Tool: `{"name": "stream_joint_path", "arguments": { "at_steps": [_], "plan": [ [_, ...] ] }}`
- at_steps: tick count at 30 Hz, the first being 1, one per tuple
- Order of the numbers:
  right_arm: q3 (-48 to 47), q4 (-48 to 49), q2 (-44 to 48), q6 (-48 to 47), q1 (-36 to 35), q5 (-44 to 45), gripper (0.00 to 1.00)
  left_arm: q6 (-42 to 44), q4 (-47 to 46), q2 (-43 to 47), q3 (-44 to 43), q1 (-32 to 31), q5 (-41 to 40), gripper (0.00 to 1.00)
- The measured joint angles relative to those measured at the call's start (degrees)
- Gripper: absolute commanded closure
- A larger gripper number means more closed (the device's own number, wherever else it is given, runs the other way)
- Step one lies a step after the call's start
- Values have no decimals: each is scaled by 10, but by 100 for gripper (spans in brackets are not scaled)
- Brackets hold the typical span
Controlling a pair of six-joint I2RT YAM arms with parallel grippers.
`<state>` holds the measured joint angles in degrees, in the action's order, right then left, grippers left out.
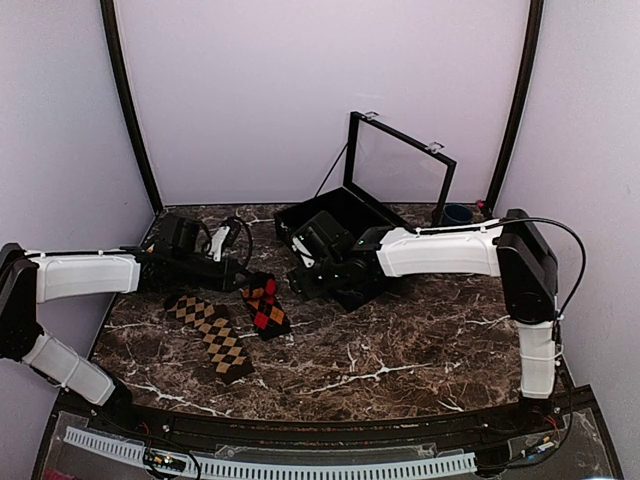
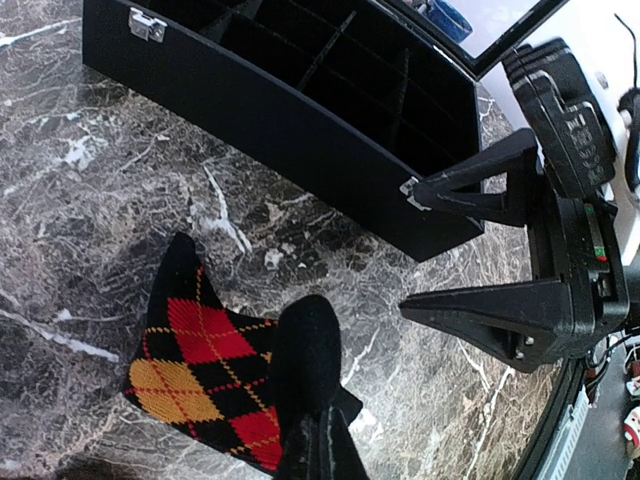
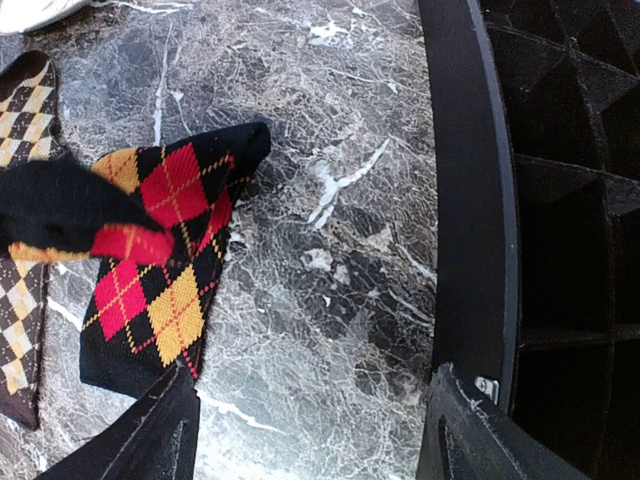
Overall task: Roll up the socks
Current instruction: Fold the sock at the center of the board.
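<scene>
Two socks lie left of centre on the desk (image 1: pixel 400 350), nearer than the box (image 2: pixel 300 130). The tan sock (image 1: pixel 215 335) waits flat. My left gripper (image 1: pixel 245 277) pinches the red sock (image 1: pixel 266 307) by its lifted far end, I judge to start rolling it. My right gripper (image 2: pixel 405 248) hovers spread nearby.

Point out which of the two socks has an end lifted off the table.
The red-and-orange sock: one black end is raised and folded back over its diamonds. The tan sock beside it lies flat along its whole length.
</scene>
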<state>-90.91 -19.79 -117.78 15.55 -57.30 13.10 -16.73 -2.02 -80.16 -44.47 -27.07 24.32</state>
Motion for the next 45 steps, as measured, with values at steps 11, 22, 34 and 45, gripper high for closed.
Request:
{"name": "stream_joint_path", "arguments": {
  "at_steps": [11,22,34,45],
  "plan": [
    [-45,-12,-21,-5,10,-1,25,-9,-1,1,28,-19,-11,100],
    [-78,-25,-50,-7,15,-8,25,-22,-20,2,44,-32,-11,98],
    [-78,-30,-51,-7,16,-12,25,-48,-40,-2,63,-51,6,51],
    [-83,-30,-59,-5,16,-23,25,-65,-32,61,75,-55,-66,45]
  ]
}}
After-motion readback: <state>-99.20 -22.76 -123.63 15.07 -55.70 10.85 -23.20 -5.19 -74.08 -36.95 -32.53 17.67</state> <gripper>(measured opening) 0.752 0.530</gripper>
